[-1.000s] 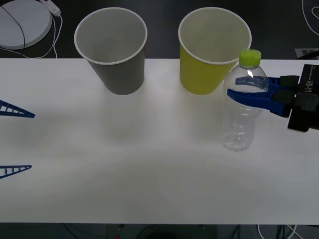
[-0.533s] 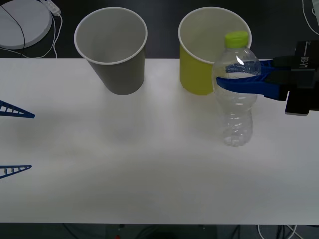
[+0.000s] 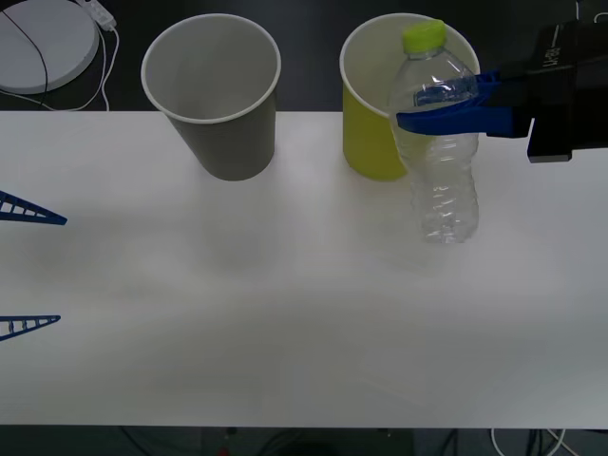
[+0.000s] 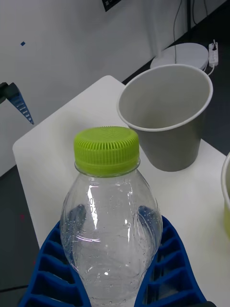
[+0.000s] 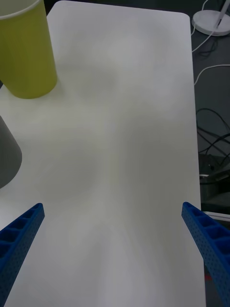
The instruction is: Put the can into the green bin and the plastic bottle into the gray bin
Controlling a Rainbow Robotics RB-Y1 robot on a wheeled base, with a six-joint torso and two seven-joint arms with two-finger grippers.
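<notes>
Change: over the last second your right gripper (image 3: 432,104) has lifted the plastic bottle (image 3: 439,161) higher and carried it up and left in the front view.
Bottle now: upright in mid-air, overlapping the green bin (image 3: 380,133) at upper right of the frame.
Right jaws: clenched around the bottle's shoulder, just under the lime cap.
Meaning: you hold the bottle at the wrong bin; the gray bin (image 3: 218,104) at upper centre-left is its target.
Open room: bare table below and left of the bottle; both rims stand in your path, so I'd travel above them.
Left gripper (image 3: 28,266): parked at the frame's left edge, jaws spread.
</notes>
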